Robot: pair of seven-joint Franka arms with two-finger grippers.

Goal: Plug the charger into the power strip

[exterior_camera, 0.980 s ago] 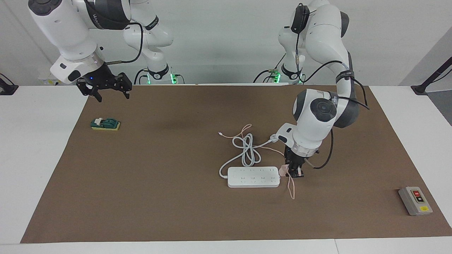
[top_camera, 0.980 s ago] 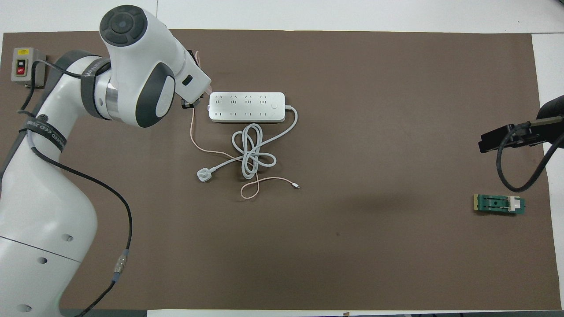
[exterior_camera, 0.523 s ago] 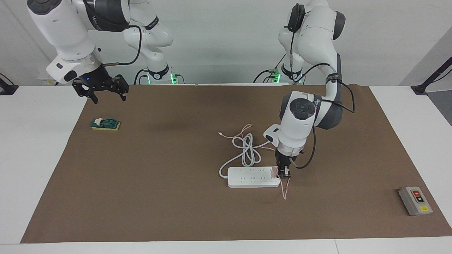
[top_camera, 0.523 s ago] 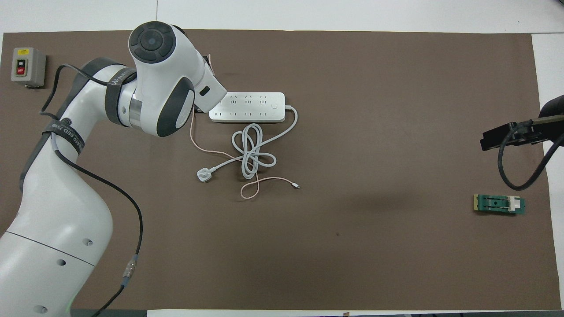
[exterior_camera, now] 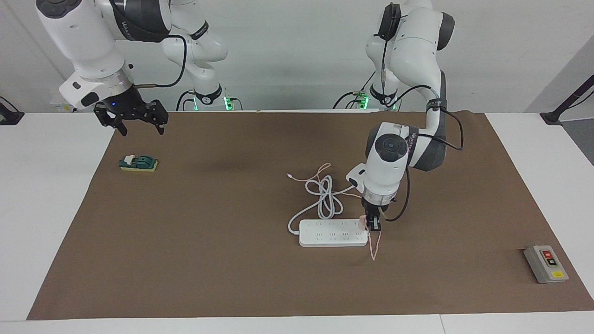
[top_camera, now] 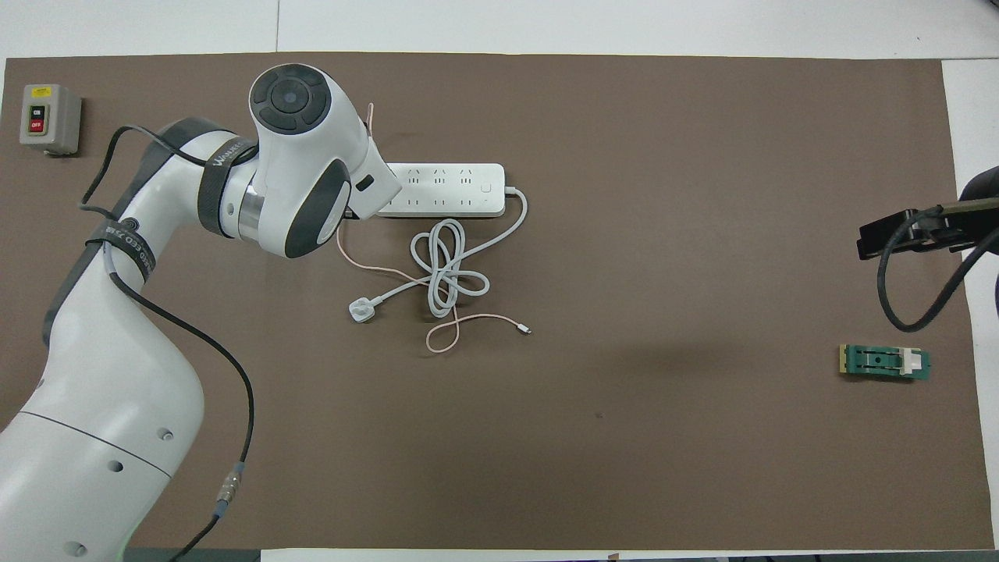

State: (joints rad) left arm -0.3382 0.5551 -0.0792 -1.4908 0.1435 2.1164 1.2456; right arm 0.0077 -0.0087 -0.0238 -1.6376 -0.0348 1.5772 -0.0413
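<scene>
The left gripper point(exterior_camera: 373, 226), pinched shut on the charger point(exterior_camera: 361, 224), had been carried from just beside the power strip point(exterior_camera: 332, 233) to over its end toward the left arm's side since a second earlier. The charger was held at that end's top face; whether its prongs were seated could not be told. Its pink cable point(exterior_camera: 374, 246) hung below. The right gripper point(exterior_camera: 138, 123), fingers spread and empty, was held waiting over the mat's edge, near the green block point(exterior_camera: 138, 163).

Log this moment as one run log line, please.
left claw: shut on charger, over end of power strip | right claw: open, waiting above the mat edge | plugged in: cannot tell
</scene>
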